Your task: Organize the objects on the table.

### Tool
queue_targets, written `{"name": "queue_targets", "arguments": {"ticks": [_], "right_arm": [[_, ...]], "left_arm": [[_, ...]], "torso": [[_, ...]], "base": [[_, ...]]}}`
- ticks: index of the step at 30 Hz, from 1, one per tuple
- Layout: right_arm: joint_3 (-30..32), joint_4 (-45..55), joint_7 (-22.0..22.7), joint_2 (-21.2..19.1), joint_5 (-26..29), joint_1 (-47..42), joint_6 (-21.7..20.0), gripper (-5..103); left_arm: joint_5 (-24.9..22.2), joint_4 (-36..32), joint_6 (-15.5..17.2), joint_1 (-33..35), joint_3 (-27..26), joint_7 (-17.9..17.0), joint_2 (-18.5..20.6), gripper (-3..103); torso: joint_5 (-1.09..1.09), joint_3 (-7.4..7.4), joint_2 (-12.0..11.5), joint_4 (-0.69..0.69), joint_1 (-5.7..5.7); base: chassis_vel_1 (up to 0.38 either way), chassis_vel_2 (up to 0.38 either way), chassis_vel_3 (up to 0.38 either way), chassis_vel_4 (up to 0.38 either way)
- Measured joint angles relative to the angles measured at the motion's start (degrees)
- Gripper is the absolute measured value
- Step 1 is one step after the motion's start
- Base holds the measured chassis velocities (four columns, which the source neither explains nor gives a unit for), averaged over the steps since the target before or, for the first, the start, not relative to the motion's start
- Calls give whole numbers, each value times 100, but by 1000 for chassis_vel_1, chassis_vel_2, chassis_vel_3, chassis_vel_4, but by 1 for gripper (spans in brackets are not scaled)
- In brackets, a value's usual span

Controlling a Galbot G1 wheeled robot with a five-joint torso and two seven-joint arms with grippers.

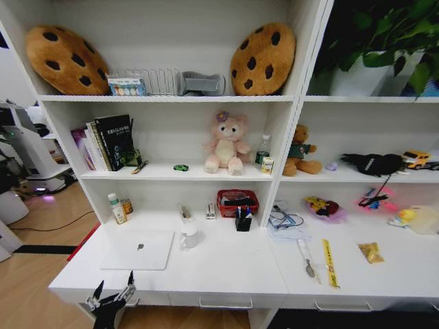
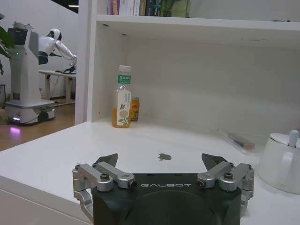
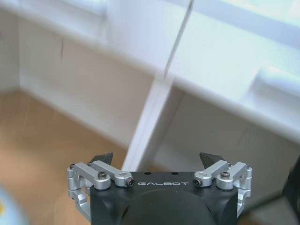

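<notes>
White desk [image 1: 226,271], laptop [image 1: 139,250] near front edge, left claw [image 1: 110,295] spread just beyond.

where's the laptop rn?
Head view: the laptop lies closed and flat on the left part of the table, just left of a white mug. The open left gripper hovers at the table's front edge before it.

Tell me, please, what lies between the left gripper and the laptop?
Only bare white table. In the left wrist view the open left gripper faces the closed laptop directly, with nothing in between.
</notes>
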Motion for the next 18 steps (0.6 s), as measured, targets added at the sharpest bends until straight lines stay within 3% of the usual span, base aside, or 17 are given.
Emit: {"name": "queue_targets", "arguments": {"ticks": [6, 8, 10, 13, 14, 16, 17, 18], "right_arm": [[21, 1414, 0, 90, 607, -606, -46, 100], [175, 2756, 4, 59, 1249, -814, -470, 100], [217, 3009, 5, 35, 1454, -791, -601, 100], [528, 4107, 161, -192, 2636, -430, -1526, 100], [528, 4107, 161, -192, 2636, -430, -1526, 100], [724, 4692, 453, -413, 3439, -168, -2387, 100], [724, 4692, 453, -413, 3439, -168, -2387, 100], [797, 4861, 572, -522, 3687, -55, -2751, 100]], "left_arm": [[3, -20, -12, 0, 12, -2, -1, 98], [3, -51, -13, -9, 22, -2, 5, 98], [3, -59, -13, -12, 27, -2, 6, 98], [13, -124, -14, 3, 40, -7, 2, 98], [13, -124, -14, 3, 40, -7, 2, 98], [9, -180, -24, 35, -4, -7, -9, 98], [9, -180, -24, 35, -4, -7, -9, 98], [7, -184, -40, 42, -27, -8, -20, 98]], "torso": [[1, 1, 0, -3, 0], [-3, 1, 0, 0, 0], [-2, 1, -1, 2, 0], [0, 1, -2, 0, 0], [0, 1, -2, 0, 0], [1, 2, -2, 0, 1], [1, 2, -2, 0, 1], [0, 1, -1, -2, 1]], "base": [[0, 0, 0, 0], [0, 0, 0, 0], [0, 0, 0, 0], [0, 0, 0, 0], [0, 0, 0, 0], [0, 0, 0, 0], [0, 0, 0, 0], [0, 0, 0, 0]]}}
